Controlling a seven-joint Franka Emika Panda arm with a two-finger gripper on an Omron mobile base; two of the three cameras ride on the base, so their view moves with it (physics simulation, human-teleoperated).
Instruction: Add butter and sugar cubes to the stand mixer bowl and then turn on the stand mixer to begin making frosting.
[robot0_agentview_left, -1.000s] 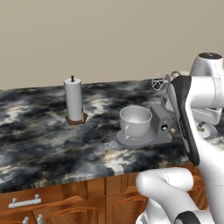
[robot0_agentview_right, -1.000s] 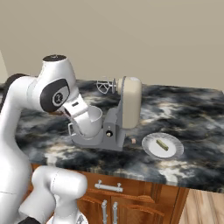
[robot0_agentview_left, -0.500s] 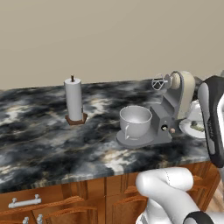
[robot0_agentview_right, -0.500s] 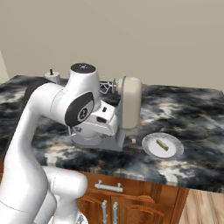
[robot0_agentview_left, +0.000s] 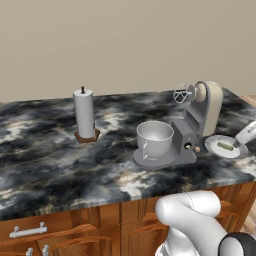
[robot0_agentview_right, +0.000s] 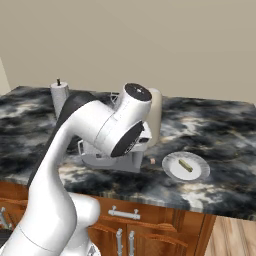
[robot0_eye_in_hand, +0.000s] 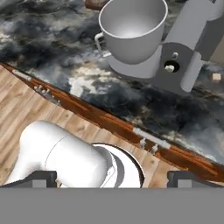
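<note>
A brand name is showing in light letters on the arm's dark cover; the dark marbled counter is spanning the middle of both base views, with wooden cabinet fronts running under it. The white arm is filling the left and centre of the right base view, where half a second ago it was standing more upright and further left; in the left base view it has swung out from the right edge, so the mixer is now showing whole. The stand mixer is sitting right of centre in the left base view, head tilted back; the stand mixer bowl is resting on its base, handle toward the lower left. The paper-towel roll is standing upright in the left middle, well apart from the mixer; the white plate is lying right of centre in the right base view, just beside the mixer, carrying the butter; a sugar cube is lying between mixer and plate. The gripper is standing spread wide and holding nothing; in the hand view the bowl is sitting at the top centre, far from the finger tips at the bottom, and the cube is lying at the right edge.
</note>
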